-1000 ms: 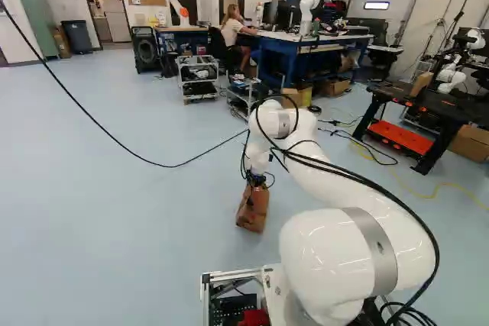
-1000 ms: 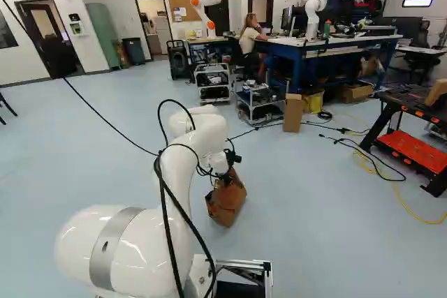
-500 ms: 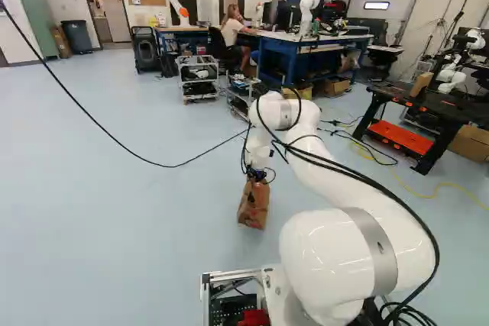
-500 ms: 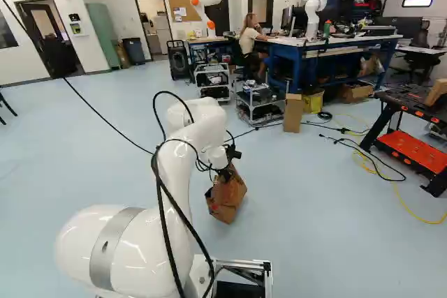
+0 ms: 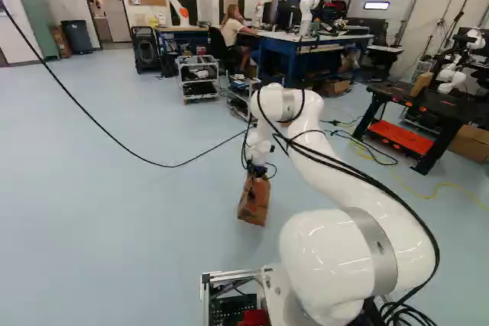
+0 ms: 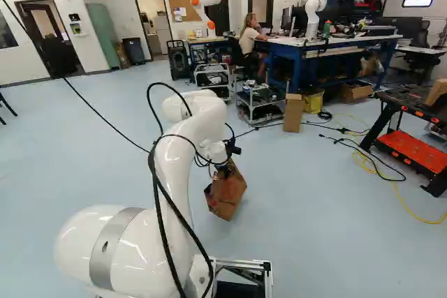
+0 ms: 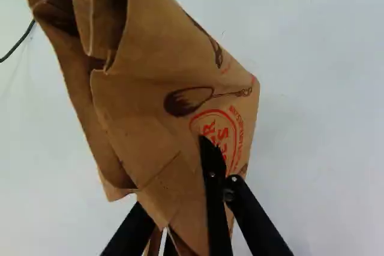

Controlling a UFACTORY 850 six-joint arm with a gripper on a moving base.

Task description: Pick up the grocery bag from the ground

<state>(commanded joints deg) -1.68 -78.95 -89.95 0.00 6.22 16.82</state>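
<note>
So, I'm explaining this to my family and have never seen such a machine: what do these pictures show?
The robot is the large white arm, mounted on a moving base. Two pictures look ahead from behind it, one from its left, one from its right, so they show the same scene. The third looks along its black hand from the wrist. Between its two fingers that hand holds a brown paper bag, with the pale blue floor below. Whether the bag's bottom touches the floor, I can't tell.

One paper bag, two metal carts, one green cabinet, one corkboard
</note>
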